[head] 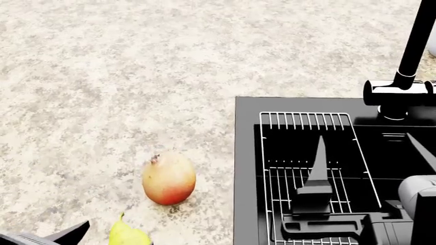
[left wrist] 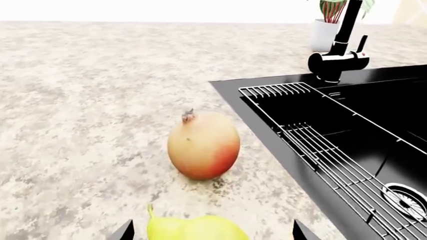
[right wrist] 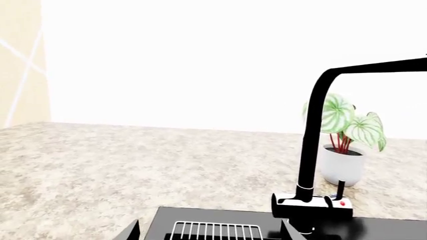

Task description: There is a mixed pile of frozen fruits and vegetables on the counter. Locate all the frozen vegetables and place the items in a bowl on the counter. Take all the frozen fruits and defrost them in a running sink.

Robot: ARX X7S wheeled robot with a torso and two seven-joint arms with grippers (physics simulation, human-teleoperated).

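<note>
Two frozen fruits lie on the counter left of the sink: a small yellow pear and a rounder red-and-yellow fruit just beyond it. My left gripper is open, its two tips either side of the pear with a gap on each side. One left finger shows at the head view's lower edge. My right gripper hangs open over the sink basin, holding nothing. The frozen vegetables and the bowl are out of view.
A wire rack lies inside the sink, with a drain at one end. The tall black faucet stands at the sink's back edge. A white plant pot sits behind it.
</note>
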